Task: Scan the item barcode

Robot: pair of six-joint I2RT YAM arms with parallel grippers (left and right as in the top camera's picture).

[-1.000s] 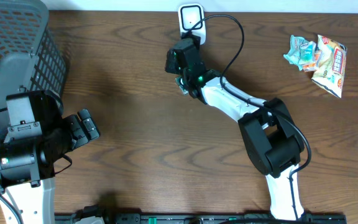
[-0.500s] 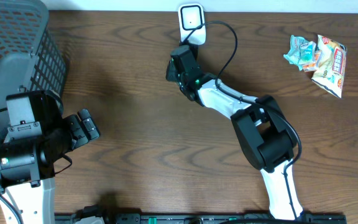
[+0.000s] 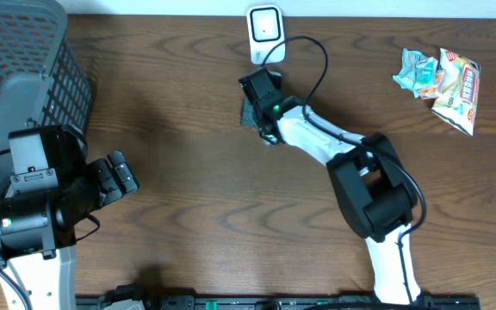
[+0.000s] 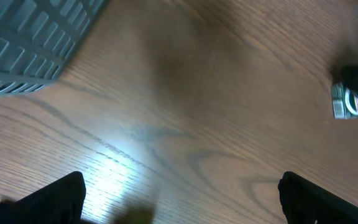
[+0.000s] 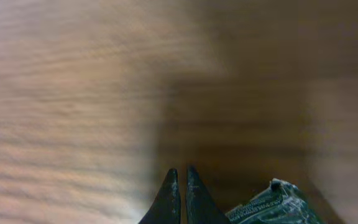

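Though pkt [image 5: 272, 204] shows print, txt unreadable.

Right arm [image 3: 313, 138] white shell, black joints (green LED [image 3: 275, 108]); left arm [image 3: 37, 202] alike.

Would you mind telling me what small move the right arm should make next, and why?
Probably open the right pincer and shift it sideways onto the green packet. In the wrist view its tips meet with nothing between them, and the packet lies just beside them, so it seems ungripped. The scanner stands nearby.
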